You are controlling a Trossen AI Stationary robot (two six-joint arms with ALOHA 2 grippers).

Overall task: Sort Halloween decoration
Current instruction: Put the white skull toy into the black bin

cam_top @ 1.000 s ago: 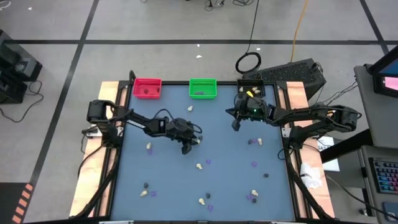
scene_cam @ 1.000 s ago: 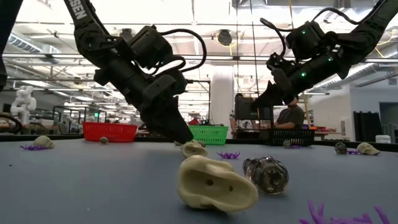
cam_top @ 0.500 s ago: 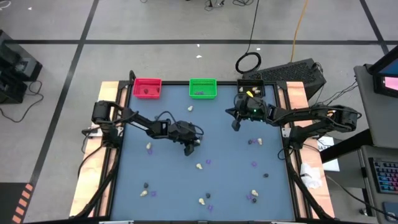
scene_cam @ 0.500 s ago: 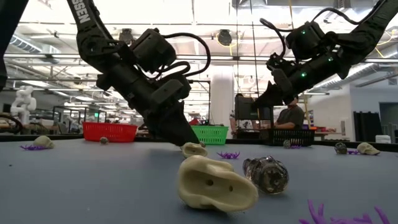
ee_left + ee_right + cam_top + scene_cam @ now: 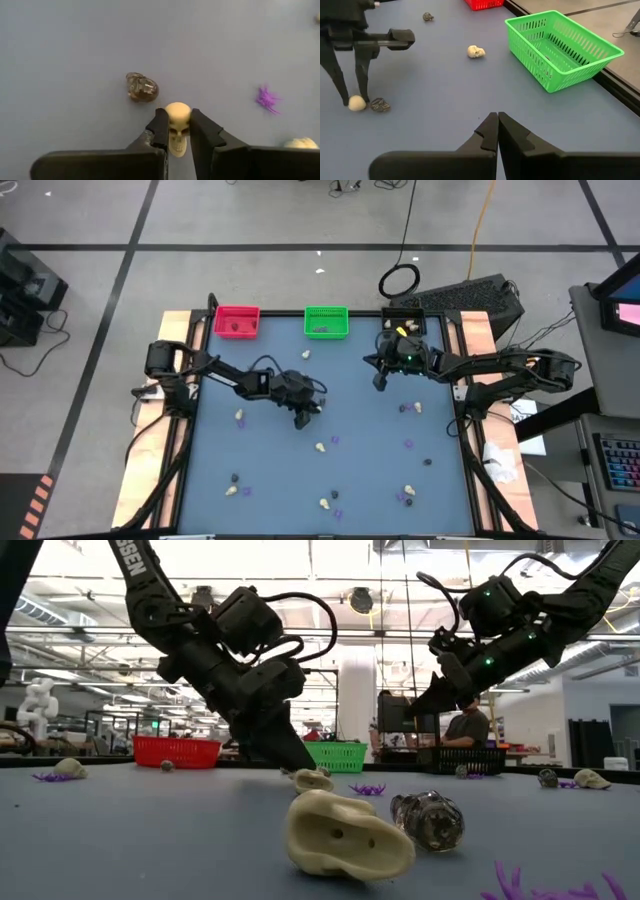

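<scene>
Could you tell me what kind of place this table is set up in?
Probably a large robotics lab or industrial workshop: the low view shows a high ceiling with strip lights, a person at a workstation, and the high view shows floor tape lines.

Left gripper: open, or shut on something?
Shut on the cream skull. In the left wrist view both fingers of the left gripper press its sides, on the table beside a dark skull.

A: What is seen around the blue-grey table point(image 5: 270, 470)?
B: A grey floor point(image 5: 250, 220) crossed by dark tape lines.
A: And beyond?
B: A hall lit by ceiling lights point(image 5: 340, 570); 1 seated person point(image 5: 467, 727).
</scene>
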